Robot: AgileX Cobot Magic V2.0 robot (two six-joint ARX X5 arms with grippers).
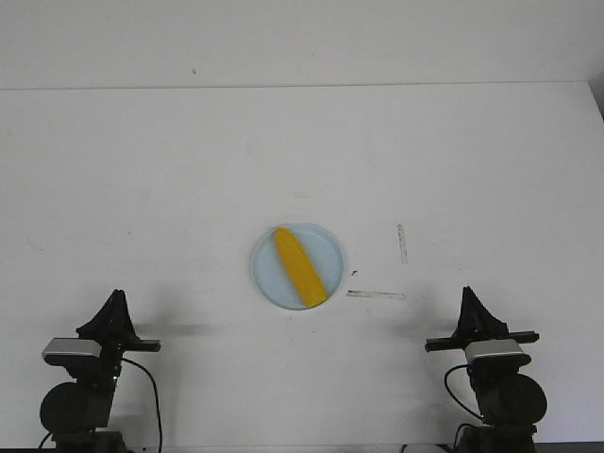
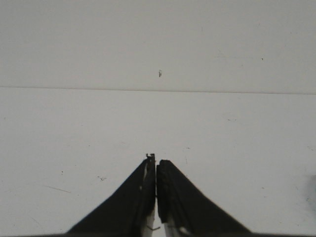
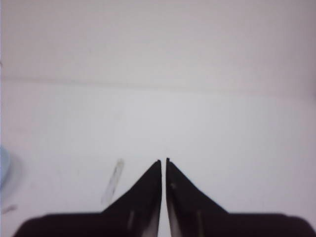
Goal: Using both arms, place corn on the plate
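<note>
The corn point(image 1: 301, 267) lies on the plate point(image 1: 327, 244), near the centre of the white tabletop point(image 1: 189, 189). The cob sits diagonally across the plate: one end points toward the far left rim, the other reaches the near right rim. Its full length stays within the plate outline, or very nearly so at the near end. The plate rests flat on the tabletop.

Two strips of pale tape point(image 1: 376, 294) are fixed to the tabletop just to the right of the plate. One runs sideways near the plate's lower right edge; the other point(image 1: 402, 243) runs front to back, further right.

The left gripper point(image 1: 115, 300) stands at the near left edge of the tabletop, well apart from the plate. In the left wrist view, the left gripper point(image 2: 156, 165) has its jaws closed, tips together with only a hairline seam between them, and nothing held. Only bare tabletop appears ahead of it.

The right gripper point(image 1: 469, 297) stands at the near right edge of the tabletop, also well apart from the plate. In the right wrist view, the right gripper point(image 3: 163, 162) shows its jaws closed, with a thin slit between the tips and nothing held. One tape strip point(image 3: 113, 181) lies beside the jaws, and a sliver of the plate point(image 3: 4, 165) shows at the frame edge.

Neither gripper touches the corn or the plate.
</note>
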